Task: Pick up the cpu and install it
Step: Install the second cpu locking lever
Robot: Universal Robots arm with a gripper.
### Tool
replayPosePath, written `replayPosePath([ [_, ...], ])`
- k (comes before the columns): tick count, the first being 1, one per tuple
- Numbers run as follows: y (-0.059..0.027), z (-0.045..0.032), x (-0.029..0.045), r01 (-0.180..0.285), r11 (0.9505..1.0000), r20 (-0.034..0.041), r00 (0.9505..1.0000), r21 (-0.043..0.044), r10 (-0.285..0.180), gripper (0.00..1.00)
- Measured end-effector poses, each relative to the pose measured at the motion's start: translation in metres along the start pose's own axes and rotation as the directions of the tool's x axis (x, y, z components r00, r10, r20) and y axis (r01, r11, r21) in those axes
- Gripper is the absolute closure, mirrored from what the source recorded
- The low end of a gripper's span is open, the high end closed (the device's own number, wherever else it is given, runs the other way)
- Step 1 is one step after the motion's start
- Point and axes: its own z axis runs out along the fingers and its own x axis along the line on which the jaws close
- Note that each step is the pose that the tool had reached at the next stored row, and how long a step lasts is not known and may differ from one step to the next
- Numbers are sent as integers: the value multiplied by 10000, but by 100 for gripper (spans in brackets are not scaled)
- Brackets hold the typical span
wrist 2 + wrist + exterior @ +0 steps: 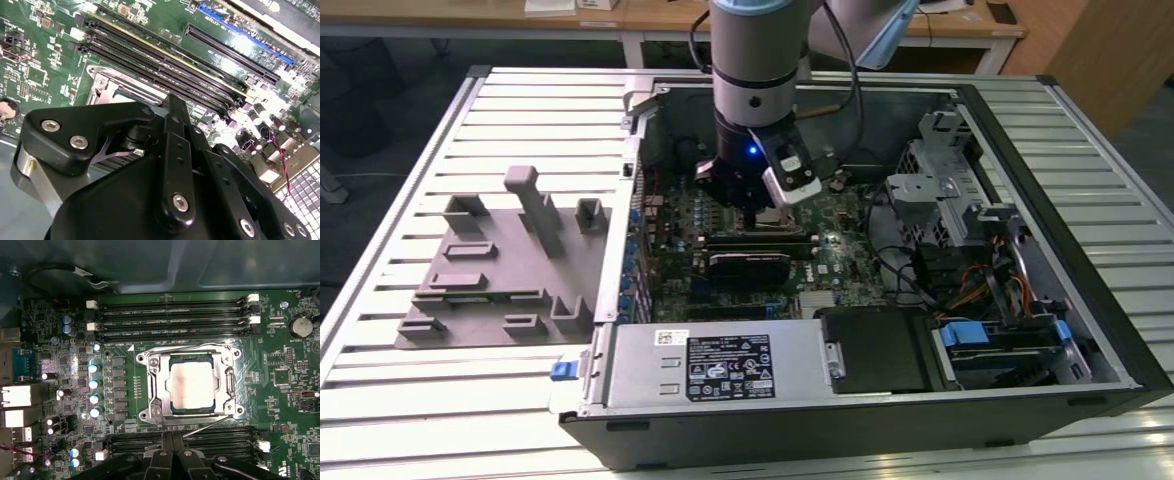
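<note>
Black linkage arms of the gripper (172, 465) crowd the lower edge of the first wrist view, clenched on nothing. At frame centre, the cpu (194, 381), a flat silver-topped square chip, sits within the dark metal-framed socket (156, 390) on the green motherboard (280, 390). Placement appears done; securing the frame likely remains.

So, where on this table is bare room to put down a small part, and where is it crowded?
Free: the slatted table below the grey fixture, and the strip along the exterior view's left edge. Crowded: inside the computer case, where the arm hangs over the motherboard, beside cables and drive cages.
</note>
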Motion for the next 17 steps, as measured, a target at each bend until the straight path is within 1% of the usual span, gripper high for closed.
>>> replayPosePath([
  [6,-3,14,30,1,10000,0,10000,0,-1,89],
  [17,-6,41,56,1,10000,0,10000,0,-1,89],
])
